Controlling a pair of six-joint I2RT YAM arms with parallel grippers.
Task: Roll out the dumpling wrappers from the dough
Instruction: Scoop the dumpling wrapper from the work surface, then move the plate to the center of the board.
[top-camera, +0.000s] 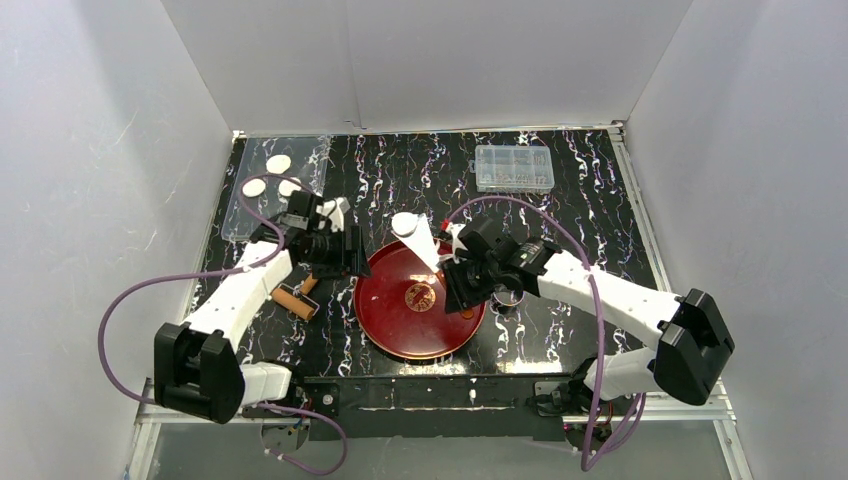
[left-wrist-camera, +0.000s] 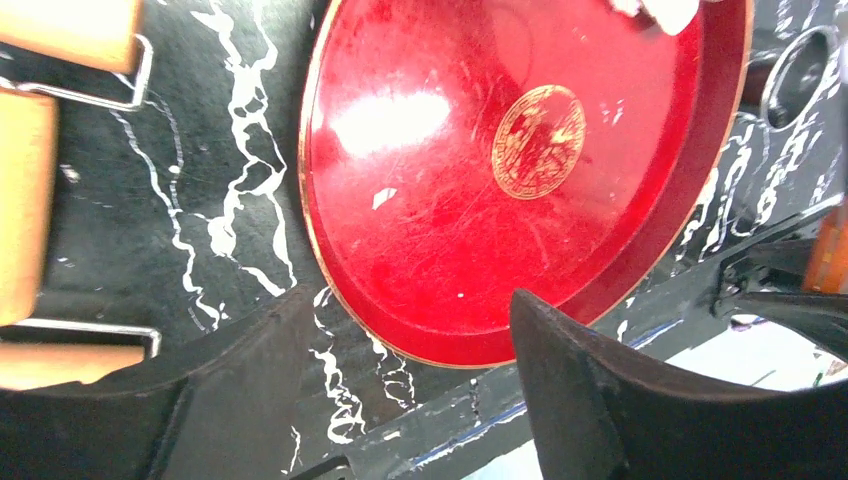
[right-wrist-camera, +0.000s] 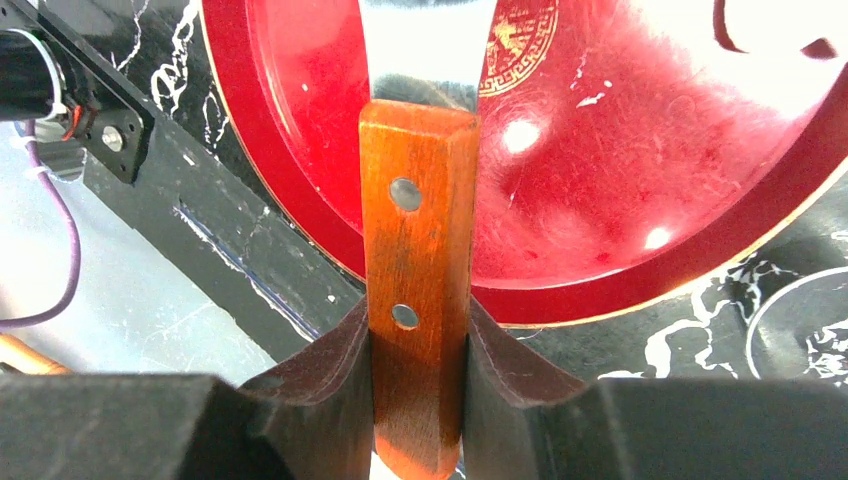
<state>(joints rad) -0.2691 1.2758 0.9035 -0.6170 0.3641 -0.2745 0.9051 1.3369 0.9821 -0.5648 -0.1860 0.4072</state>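
My right gripper (top-camera: 457, 283) (right-wrist-camera: 418, 335) is shut on the wooden handle (right-wrist-camera: 415, 250) of a spatula. Its pale blade (top-camera: 426, 250) reaches up and left over the red plate (top-camera: 400, 320), and a round white dumpling wrapper (top-camera: 405, 223) sits on its tip. Three more wrappers (top-camera: 279, 164) lie on a clear sheet at the back left. A ragged white dough piece (right-wrist-camera: 770, 25) lies at the plate's far rim, cut off by the frame edge; it also shows in the left wrist view (left-wrist-camera: 668, 12). My left gripper (top-camera: 348, 252) (left-wrist-camera: 410, 295) is open and empty at the plate's left rim (left-wrist-camera: 330, 270).
A wooden rolling pin (top-camera: 297, 299) (left-wrist-camera: 22, 200) lies left of the plate. A metal ring cutter (left-wrist-camera: 800, 65) (right-wrist-camera: 800, 330) lies just right of the plate. A clear plastic box (top-camera: 514, 167) stands at the back right. White walls enclose the black marbled table.
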